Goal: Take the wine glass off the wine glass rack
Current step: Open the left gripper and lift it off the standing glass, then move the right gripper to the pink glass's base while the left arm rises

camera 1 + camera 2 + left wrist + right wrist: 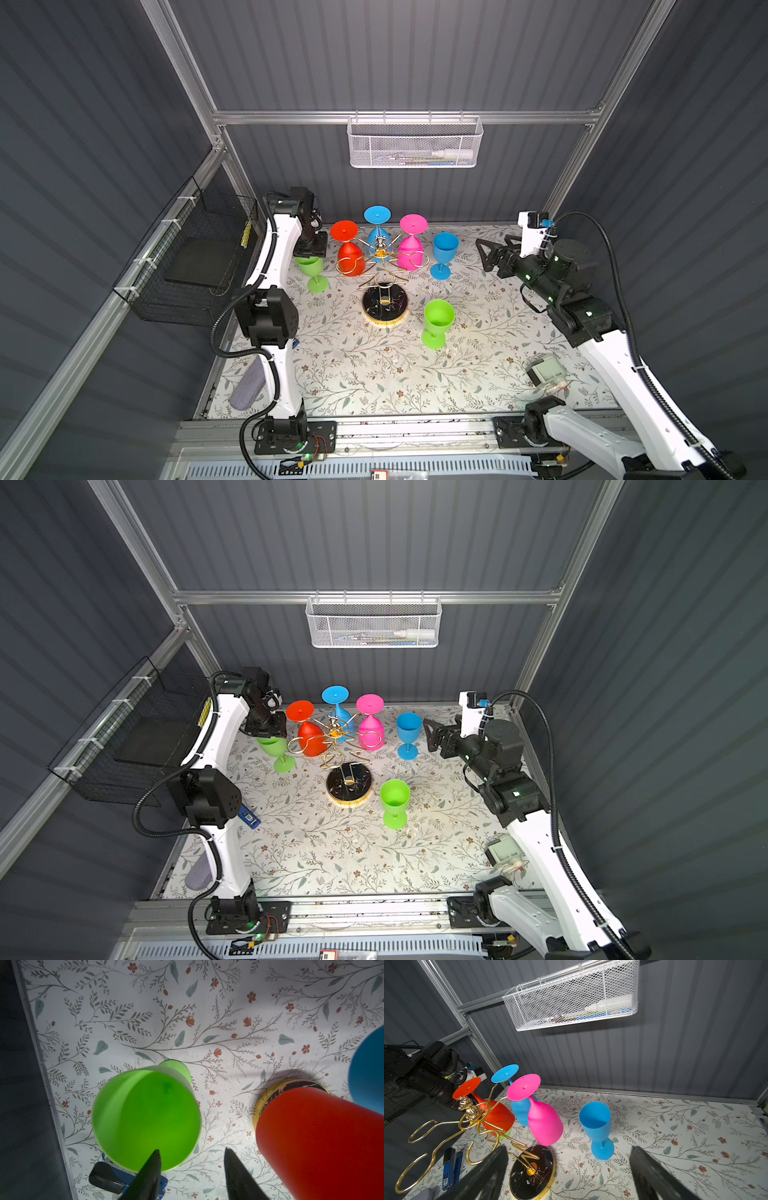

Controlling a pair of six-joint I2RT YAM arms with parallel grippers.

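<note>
In both top views the wine glass rack (395,307) (357,787) stands mid-table on the flowered cloth (374,374), with a red glass (351,255), a blue glass (377,232) and a pink glass (411,249) hanging upside down from its far arms. The left arm rises from the near edge, bends at the elbow and turns its wrist down at the far left, so the left gripper (309,249) hangs over an upright green glass (311,268) just left of the rack. The right arm stretches high and roughly level from the right, with the right gripper (484,253) aimed at a standing blue goblet (444,253) but apart from it. A second green goblet (438,322) stands near the rack's base. In the left wrist view the fingers (149,1172) stand partly apart with only cloth between them. One finger overlaps the green glass's rim, and I cannot tell whether it touches. In the right wrist view the fingers (483,1176) are spread wide and hold nothing, with the rack's base and the blue goblet beyond them.
</note>
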